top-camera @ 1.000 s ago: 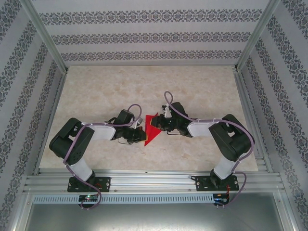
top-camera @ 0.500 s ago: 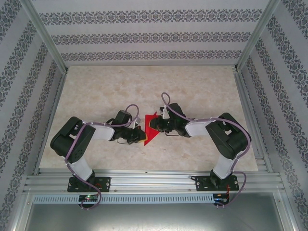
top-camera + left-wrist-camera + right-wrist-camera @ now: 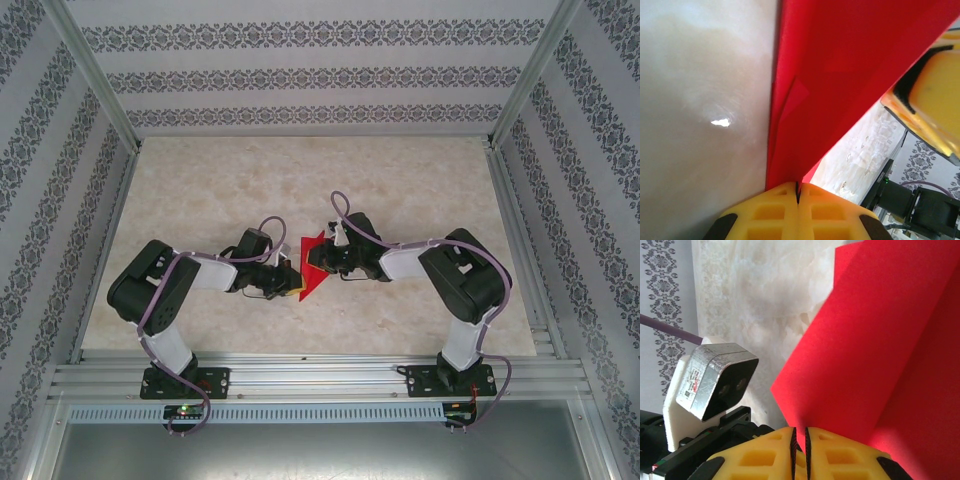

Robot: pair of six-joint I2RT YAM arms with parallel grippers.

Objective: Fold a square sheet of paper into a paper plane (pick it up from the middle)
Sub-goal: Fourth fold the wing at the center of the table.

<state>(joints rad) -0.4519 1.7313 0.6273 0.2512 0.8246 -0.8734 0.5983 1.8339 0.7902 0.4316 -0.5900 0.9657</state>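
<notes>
Top view, left to right. The left arm (image 3: pixel 160 295) reaches from lower left toward frame centre. The left claw (image 3: pixel 296 283) is pressed together on the red sheet of paper (image 3: pixel 312 280). The sheet sits just below centre of the pale marbled surface (image 3: pixel 220 190), between the two claws. It shows as a folded, pointed shape with its tip toward the bottom of the frame. The right claw (image 3: pixel 320 262) meets the sheet from the right, and the right arm (image 3: pixel 465 285) runs off to the lower right.

Left wrist view. The surface (image 3: pixel 700 100) takes the left half. The left claw (image 3: pixel 797 192), at bottom centre, has its yellow pads closed flat on the lower edge of the sheet (image 3: pixel 840 75). The sheet rises to the upper right, with a fold line visible. One yellow finger of the right claw (image 3: pixel 935 100) is at the right edge.

Right wrist view. A grey camera (image 3: pixel 715 380) on a white mount sits at centre left, with the surface (image 3: pixel 765 300) above it. The right claw (image 3: pixel 800 437), at bottom centre, is slightly open at the edge of the sheet (image 3: pixel 880 355). The sheet spreads to the upper right.

Whether the sheet touches the surface cannot be determined.
</notes>
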